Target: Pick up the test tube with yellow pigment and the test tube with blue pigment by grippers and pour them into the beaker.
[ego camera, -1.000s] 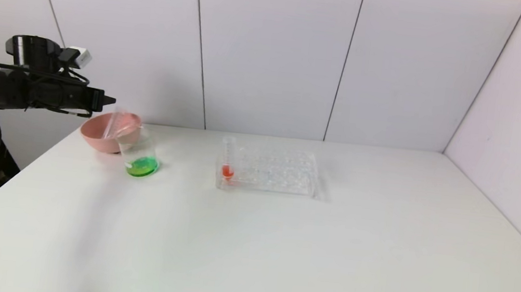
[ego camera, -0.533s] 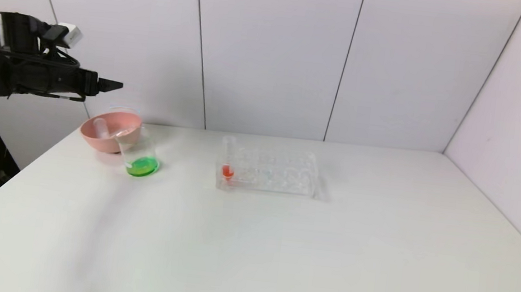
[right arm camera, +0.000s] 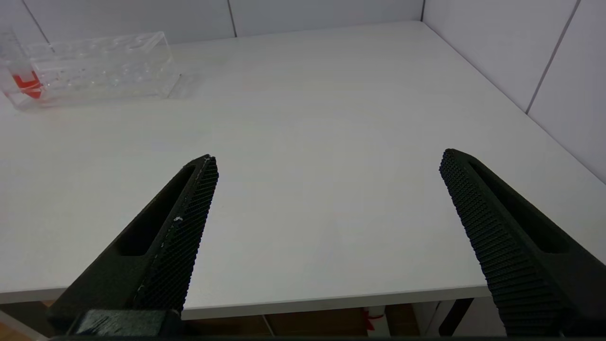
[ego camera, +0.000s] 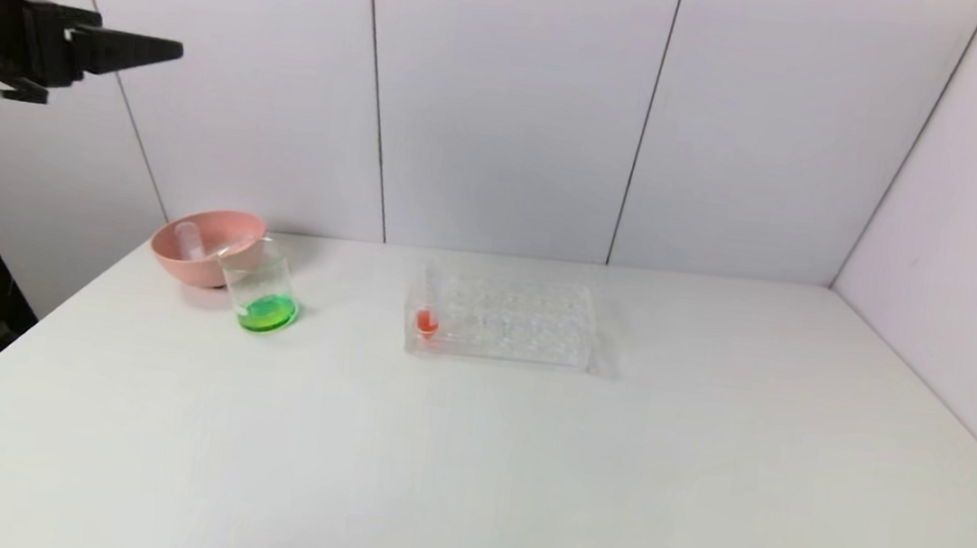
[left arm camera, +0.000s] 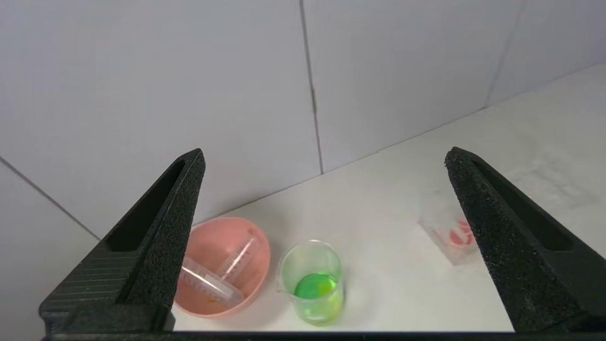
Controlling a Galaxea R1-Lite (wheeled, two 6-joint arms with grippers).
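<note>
Left tool (left arm camera: 322, 161) is raised high above the left end of the tabletop (ego camera: 470, 454), fingers (left arm camera: 165, 227) spread wide with nothing between them. Right tool (right arm camera: 326, 161) sits low at the near edge of the tabletop, fingers (right arm camera: 184, 222) likewise wide apart and holding nothing.

Beaker (ego camera: 261, 291) stands upright on the tabletop near the left rear corner, with green liquid (left arm camera: 315, 285) at its bottom. Pink bowl (ego camera: 198, 251) stands just beside it, on the side nearer the wall. 2 clear test tubes lie crossed inside the bowl: 1 tube (left arm camera: 208, 285) low across the bowl, the other tube (left arm camera: 240, 255) leaning over it. Which of them held yellow and which blue cannot be told; no coloured liquid shows in either.

Clear rack (ego camera: 504, 319) stands at the centre rear of the tabletop, well apart from the beaker. 1 tube with red-orange liquid (ego camera: 425, 320) stands upright at its left end.
</note>
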